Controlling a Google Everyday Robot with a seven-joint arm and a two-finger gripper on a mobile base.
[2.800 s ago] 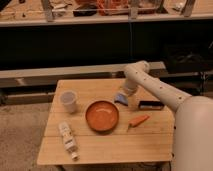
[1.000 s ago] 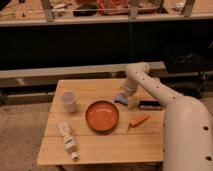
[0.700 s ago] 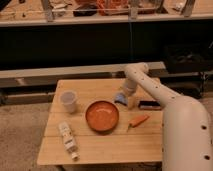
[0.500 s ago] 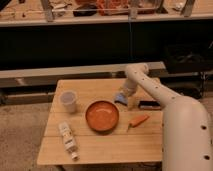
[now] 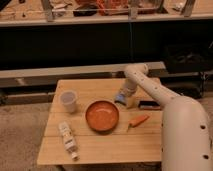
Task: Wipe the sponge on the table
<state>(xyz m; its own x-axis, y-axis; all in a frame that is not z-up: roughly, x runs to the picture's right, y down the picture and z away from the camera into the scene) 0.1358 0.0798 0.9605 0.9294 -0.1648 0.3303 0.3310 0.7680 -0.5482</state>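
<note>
The sponge [image 5: 120,97] is a small light-blue pad on the light wooden table [image 5: 100,145], just right of the orange bowl's far rim. My gripper [image 5: 125,98] hangs at the end of the white arm, straight down onto the sponge, so that only the sponge's left part shows. The arm reaches in from the lower right and bends at an elbow above the table's far edge.
An orange bowl [image 5: 102,115] sits mid-table. A carrot [image 5: 138,121] lies to its right, a black flat bar [image 5: 149,105] behind that. A white cup [image 5: 68,101] stands at the left and a bottle [image 5: 67,140] lies near the front left. A long grey shelf [image 5: 60,72] runs behind.
The arm's lower body has shifted slightly left across the frames. The gripper and the sponge stay at about the same spot beside the bowl.
</note>
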